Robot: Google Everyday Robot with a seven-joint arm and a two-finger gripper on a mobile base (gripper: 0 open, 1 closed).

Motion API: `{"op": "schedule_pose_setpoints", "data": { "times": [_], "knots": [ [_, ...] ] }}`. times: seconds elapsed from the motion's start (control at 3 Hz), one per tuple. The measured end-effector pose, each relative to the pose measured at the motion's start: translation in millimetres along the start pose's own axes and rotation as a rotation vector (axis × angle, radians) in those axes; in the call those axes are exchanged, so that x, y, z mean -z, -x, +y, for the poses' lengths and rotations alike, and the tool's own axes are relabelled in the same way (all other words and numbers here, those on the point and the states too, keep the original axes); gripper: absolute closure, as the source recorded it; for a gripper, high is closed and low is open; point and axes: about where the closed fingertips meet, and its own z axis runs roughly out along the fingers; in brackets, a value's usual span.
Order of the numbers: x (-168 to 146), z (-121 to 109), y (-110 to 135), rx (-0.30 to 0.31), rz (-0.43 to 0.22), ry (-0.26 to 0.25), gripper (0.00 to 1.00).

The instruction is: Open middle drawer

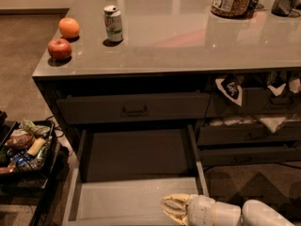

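Observation:
The middle drawer [127, 202] is pulled far out below the closed top drawer [134, 108]. Its flat pale grey floor shows at the bottom of the camera view, with a darker shaded part [136, 154] toward the back. Its front and handle are cut off by the bottom edge. My gripper [175, 210], pale and cream-coloured on a white arm [254, 215], reaches in from the lower right. It sits over the drawer's front right corner, pointing left.
On the grey countertop [188, 36] are an orange [69, 27], a red apple [59, 48], a soda can [113, 23] and a jar [230, 0]. Right-hand drawers [249, 135] hold snack bags. A black bin of items [26, 147] stands on the floor at left.

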Motion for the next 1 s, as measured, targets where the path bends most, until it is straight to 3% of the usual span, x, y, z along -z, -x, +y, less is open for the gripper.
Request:
{"op": "schedule_pose_setpoints", "data": {
  "times": [0.33,0.67,1.0],
  "knots": [
    [7.5,-16.7,-3.4,0.011,-0.006,-0.134,1.0],
    [42.7,-57.9,-7.4,0.05,0.022,-0.363,1.0],
    [75.8,-81.7,-6.4,0.084,0.038,-0.524,1.0]
  ]
}}
